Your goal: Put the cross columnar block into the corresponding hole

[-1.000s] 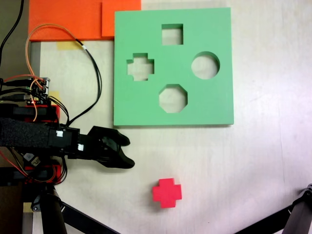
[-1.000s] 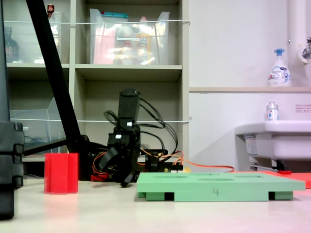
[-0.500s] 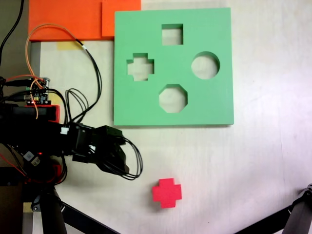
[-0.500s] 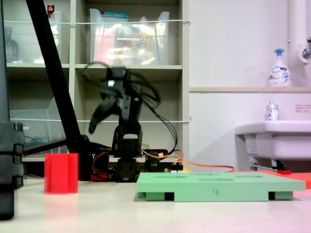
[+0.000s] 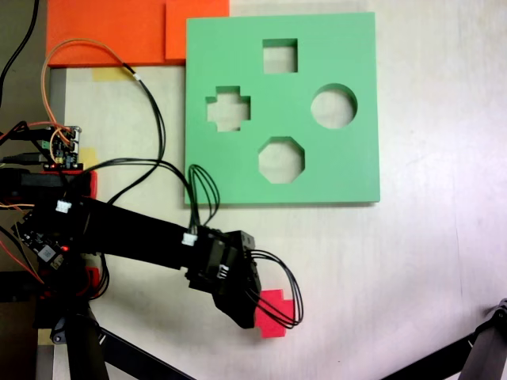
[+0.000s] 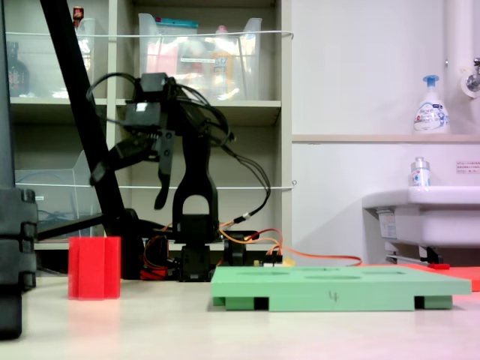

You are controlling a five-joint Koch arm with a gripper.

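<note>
Overhead, in the first exterior view, the black Koch arm (image 5: pixel 127 233) reaches from its base at the picture's left edge toward the lower middle, trailing black, orange and red wires. Its black gripper (image 5: pixel 242 305) overlaps the left part of the small bright red foam block with the plus-shaped cross-section (image 5: pixel 275 311), which stands on the pale tabletop (image 5: pixel 428 261) below the flat green foam board (image 5: pixel 348 166) and well apart from it. From the side, in the second exterior view, the gripper (image 6: pixel 127 176) hangs in the air above and a little right of the red block (image 6: pixel 94 268), clear of it, with its two fingers spread wide and nothing between them. The block stands upright on the table, left of the board (image 6: pixel 337 287). On the board in the first exterior view, the plus-shaped cutout (image 5: pixel 228 108) sits nearest the board's left edge; a square cutout (image 5: pixel 280 55) lies above and to its right, an octagonal cutout (image 5: pixel 281 159) below and to its right, and a round cutout (image 5: pixel 333 106) furthest right. Orange foam sheets (image 5: pixel 119 30) lie at the top left, touching the board's corner.
</note>
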